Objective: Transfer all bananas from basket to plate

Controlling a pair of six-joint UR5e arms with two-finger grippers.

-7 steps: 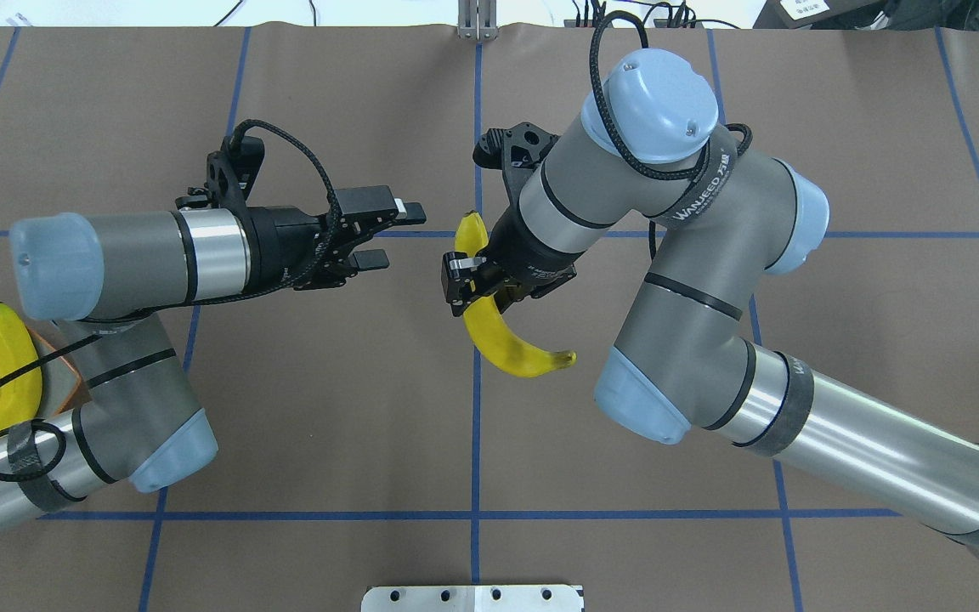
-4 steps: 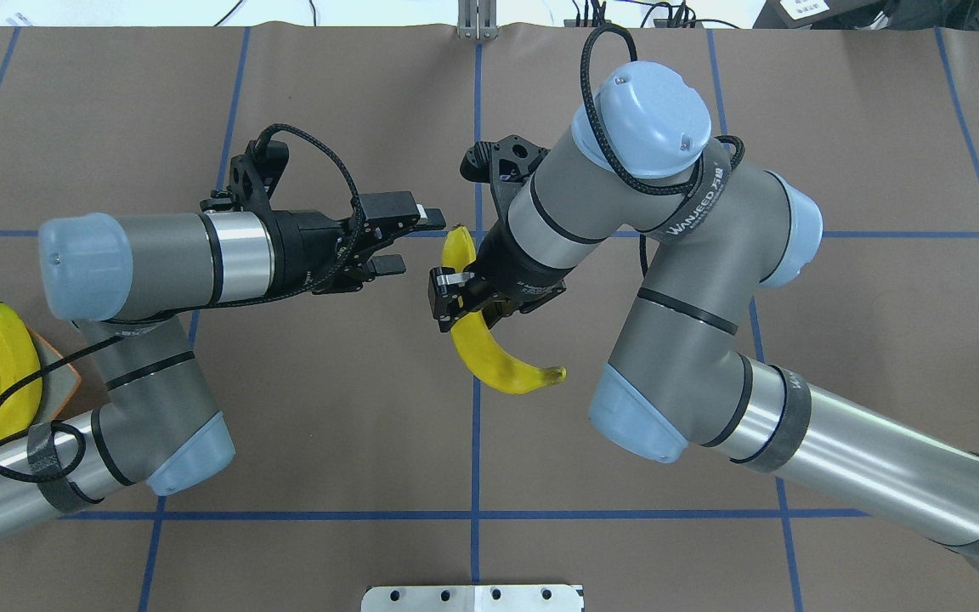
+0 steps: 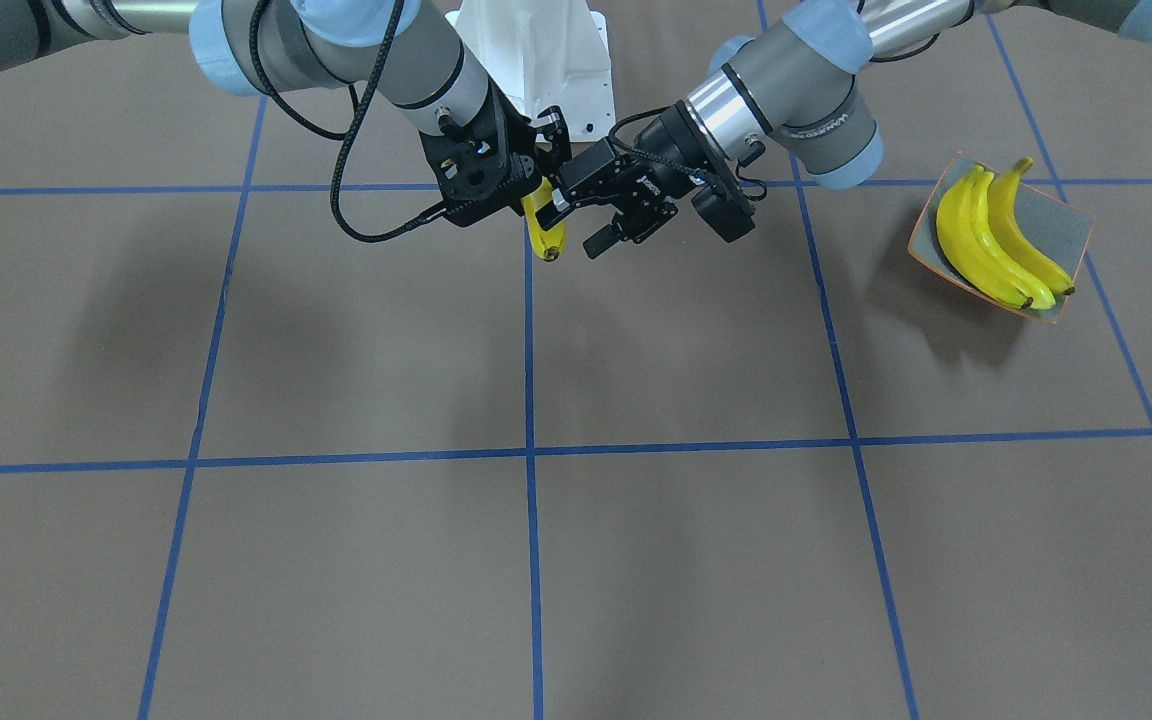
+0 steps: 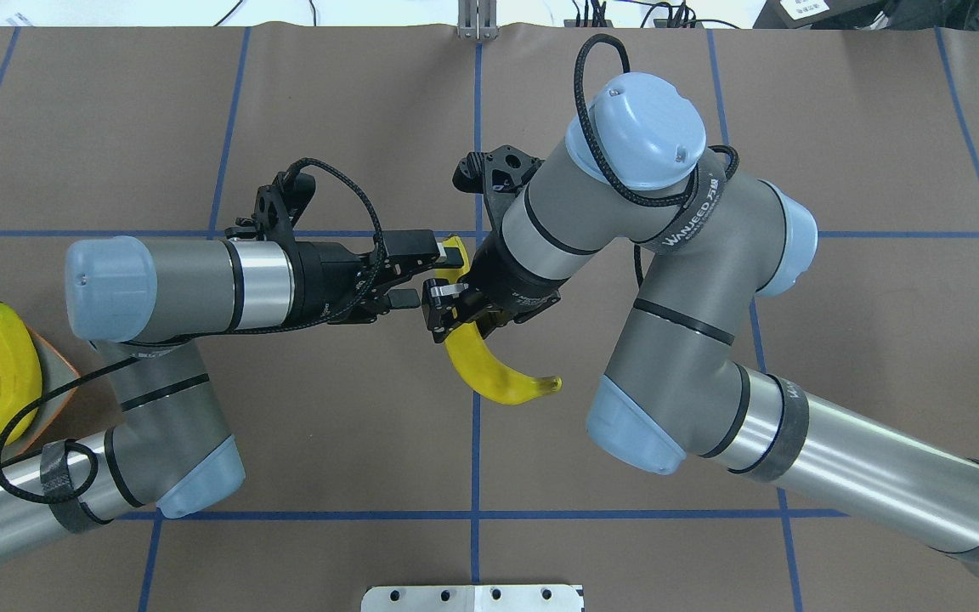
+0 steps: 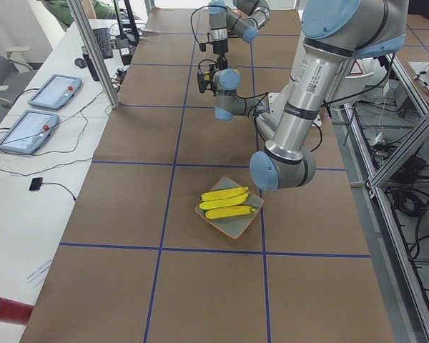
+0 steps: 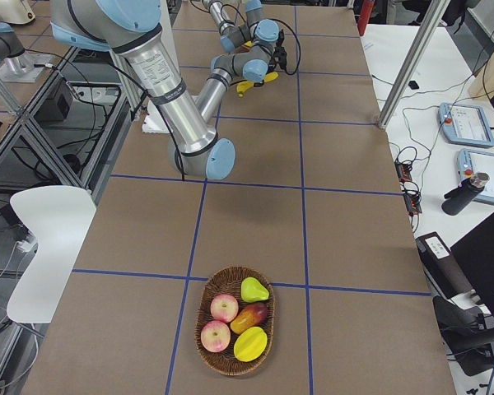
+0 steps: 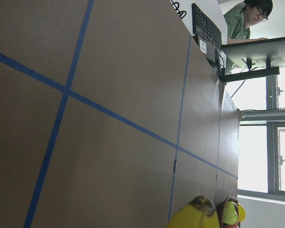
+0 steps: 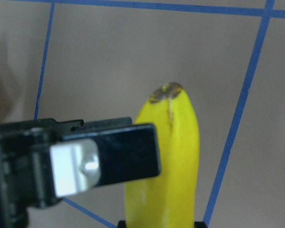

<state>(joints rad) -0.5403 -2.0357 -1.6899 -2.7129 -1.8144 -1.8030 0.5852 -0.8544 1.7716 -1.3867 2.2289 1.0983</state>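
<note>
Handing off the banana, it seems, the right claw grips its middle while the left claw, open beside its tip, must next close on it.

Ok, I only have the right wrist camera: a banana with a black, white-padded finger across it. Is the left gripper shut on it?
Observer: No. Overhead, the left gripper is open, with one finger beside the upper end of the held banana. The right gripper is shut on its middle.
Operator: How many are on the plate?
Observer: On the plate lie three bananas, side by side.
Operator: Any in the basket?
Observer: None that I can see. The basket holds only other fruit.
</note>
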